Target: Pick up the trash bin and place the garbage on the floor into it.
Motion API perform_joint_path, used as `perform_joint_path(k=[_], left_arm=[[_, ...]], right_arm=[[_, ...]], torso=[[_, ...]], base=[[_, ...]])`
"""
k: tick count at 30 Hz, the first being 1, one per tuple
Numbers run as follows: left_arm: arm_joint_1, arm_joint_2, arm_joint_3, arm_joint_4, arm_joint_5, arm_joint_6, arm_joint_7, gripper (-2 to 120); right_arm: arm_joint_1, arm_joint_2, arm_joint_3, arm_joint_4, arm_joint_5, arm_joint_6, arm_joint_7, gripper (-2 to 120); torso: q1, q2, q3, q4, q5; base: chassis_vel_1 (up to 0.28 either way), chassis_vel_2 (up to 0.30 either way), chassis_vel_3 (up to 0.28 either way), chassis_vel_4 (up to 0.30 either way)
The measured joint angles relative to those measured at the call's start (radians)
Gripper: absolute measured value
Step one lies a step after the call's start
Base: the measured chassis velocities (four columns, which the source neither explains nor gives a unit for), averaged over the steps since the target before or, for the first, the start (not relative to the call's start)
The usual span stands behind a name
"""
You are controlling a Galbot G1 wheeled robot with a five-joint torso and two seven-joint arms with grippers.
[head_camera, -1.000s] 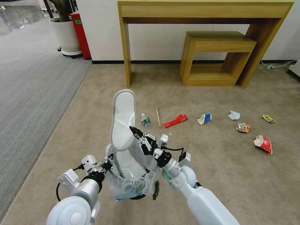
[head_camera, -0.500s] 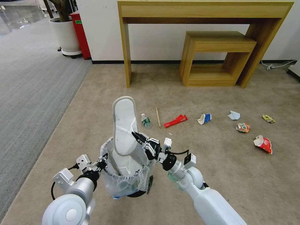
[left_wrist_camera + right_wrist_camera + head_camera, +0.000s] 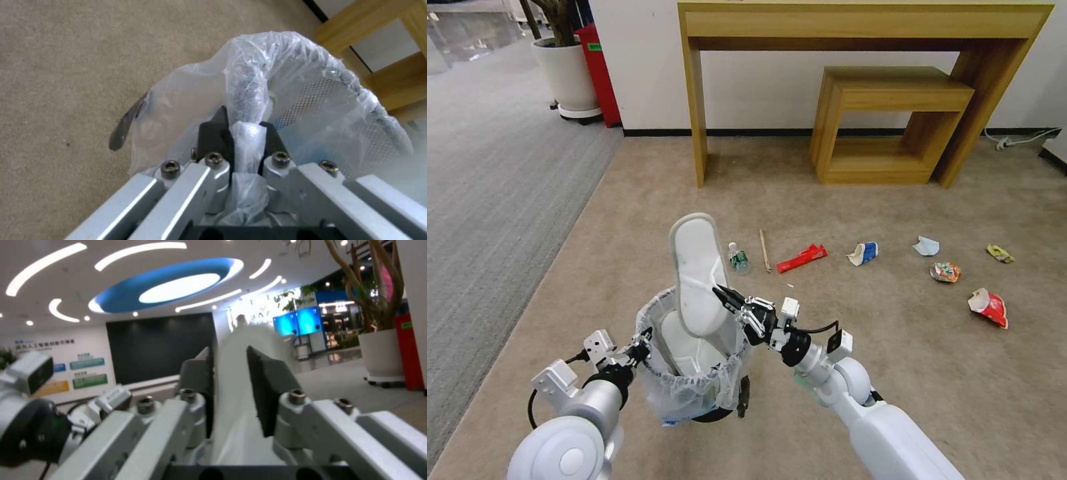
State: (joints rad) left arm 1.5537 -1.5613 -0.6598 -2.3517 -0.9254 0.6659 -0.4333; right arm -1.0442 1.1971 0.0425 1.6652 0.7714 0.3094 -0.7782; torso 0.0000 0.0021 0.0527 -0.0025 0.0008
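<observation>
A: Start at the right claw (image 3: 725,298). What has it got?

B: It's letting go of a white slipper (image 3: 697,273), still touching its edge. The slipper stands nearly upright, toe end down inside the trash bin (image 3: 694,390), heel poking out at twelve o'clock. A second slipper (image 3: 684,347) already lies in the bag.

A: And the left claw (image 3: 642,347)?

B: At nine o'clock on the bin, gripping the bag-wrapped rim; the left wrist view shows the plastic squeezed between its fingers (image 3: 213,133).

A: So how far along, would you say?

B: Early, I'd judge. The bin is in hand and one slipper is in, the second just being let go. Everything else is still on the floor (image 3: 894,347): a clear bottle (image 3: 738,258) at one o'clock from the bin, then the wooden stick (image 3: 765,250), red wrapper (image 3: 802,257), blue-white cup (image 3: 864,253), a pale scrap (image 3: 926,246), crushed can (image 3: 946,271), yellow wrapper (image 3: 1000,253) and red-white cup (image 3: 989,307) strung out towards three o'clock.

A: The room?

B: Beige carpet, grey striped carpet (image 3: 487,187) to the left. A wooden desk (image 3: 867,27) with a smaller wooden unit (image 3: 887,127) under it stands at twelve, and a potted plant (image 3: 564,67) and red bin (image 3: 599,70) stand at eleven.
</observation>
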Motion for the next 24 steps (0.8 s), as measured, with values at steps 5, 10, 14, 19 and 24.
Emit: perform_joint_path(k=[5,10,14,19,24], left_arm=[[0.002,0.001,-0.006,-0.01,-0.005,0.001,-0.001,3],[-0.003,0.007,-0.041,-0.015,-0.028,0.001,-0.007,3],[-0.019,0.022,-0.092,-0.015,-0.046,0.001,-0.02,3],[-0.042,0.049,-0.172,-0.009,-0.003,-0.012,-0.023,3],[-0.046,0.079,-0.228,0.014,0.028,-0.02,-0.023,3]], right_arm=[[-0.013,-0.015,0.012,0.001,-0.026,-0.001,0.0,40],[-0.035,-0.037,0.052,0.045,-0.034,-0.002,0.025,61],[-0.068,-0.029,0.133,0.116,-0.089,-0.01,0.204,75],[-0.131,0.01,0.274,0.209,-0.158,0.011,0.557,92],[-0.227,0.028,0.432,0.247,-0.222,0.041,0.588,100]], torso=[[0.0,0.0,0.0,0.0001,0.0001],[0.0,0.0,0.0,0.0,0.0],[0.0,0.0,0.0,0.0001,0.0],[0.0,0.0,0.0,0.0004,0.0],[0.0,0.0,0.0,-0.0002,-0.0001]], base=[[0.0,0.0,0.0,0.0],[0.0,0.0,0.0,0.0],[0.0,0.0,0.0,0.0],[0.0,0.0,0.0,0.0],[0.0,0.0,0.0,0.0]])
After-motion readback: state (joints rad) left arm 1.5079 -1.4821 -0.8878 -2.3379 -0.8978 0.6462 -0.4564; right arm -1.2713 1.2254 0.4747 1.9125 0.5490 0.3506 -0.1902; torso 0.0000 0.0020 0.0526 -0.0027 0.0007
